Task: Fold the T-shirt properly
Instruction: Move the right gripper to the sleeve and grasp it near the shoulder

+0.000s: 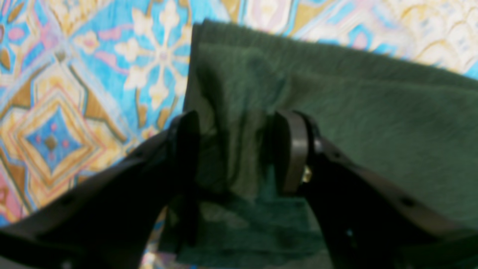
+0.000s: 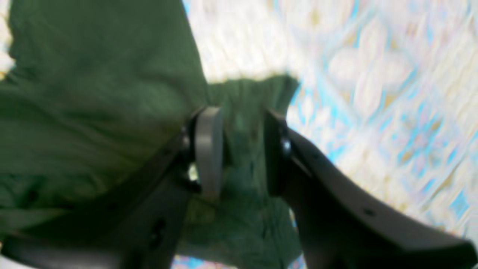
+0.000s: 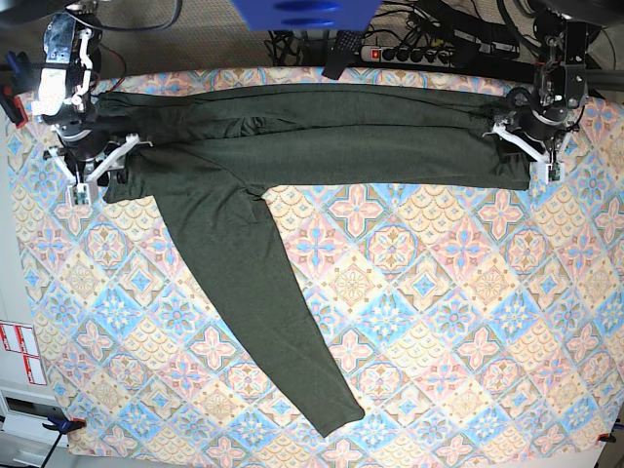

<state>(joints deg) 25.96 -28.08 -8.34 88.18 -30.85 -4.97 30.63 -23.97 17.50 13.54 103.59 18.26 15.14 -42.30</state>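
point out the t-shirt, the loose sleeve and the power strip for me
T-shirt [image 3: 322,146], base view, on the folded body stretched between both arms.
loose sleeve [image 3: 263,322], base view, midway along the sleeve lying diagonally on the patterned cloth.
power strip [image 3: 409,54], base view, on its top face behind the table.

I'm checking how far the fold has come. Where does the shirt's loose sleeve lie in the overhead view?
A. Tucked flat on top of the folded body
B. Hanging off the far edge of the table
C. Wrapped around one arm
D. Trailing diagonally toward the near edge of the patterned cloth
D: in the base view the loose sleeve of the T-shirt runs diagonally from the body down across the patterned cloth.
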